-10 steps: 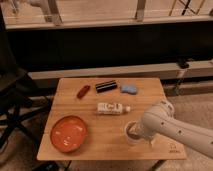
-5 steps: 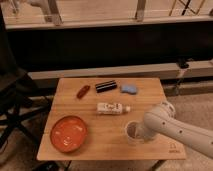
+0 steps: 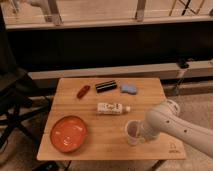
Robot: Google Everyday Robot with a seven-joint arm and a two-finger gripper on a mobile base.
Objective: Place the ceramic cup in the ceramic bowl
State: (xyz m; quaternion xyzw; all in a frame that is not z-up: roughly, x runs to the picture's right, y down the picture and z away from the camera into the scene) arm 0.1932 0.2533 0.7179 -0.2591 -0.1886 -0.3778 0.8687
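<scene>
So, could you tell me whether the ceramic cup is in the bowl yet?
No: the ceramic cup stands upright on the table, by the gripper, apart from the ceramic bowl.

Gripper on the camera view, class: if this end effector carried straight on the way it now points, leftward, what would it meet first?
The gripper sits right beside the ceramic cup, so the cup comes first; depth is unclear.

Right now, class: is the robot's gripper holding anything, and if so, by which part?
It cannot be told. The gripper sits against the right side of the ceramic cup on the table, but the arm hides any contact. The ceramic bowl lies apart, to the left.
</scene>
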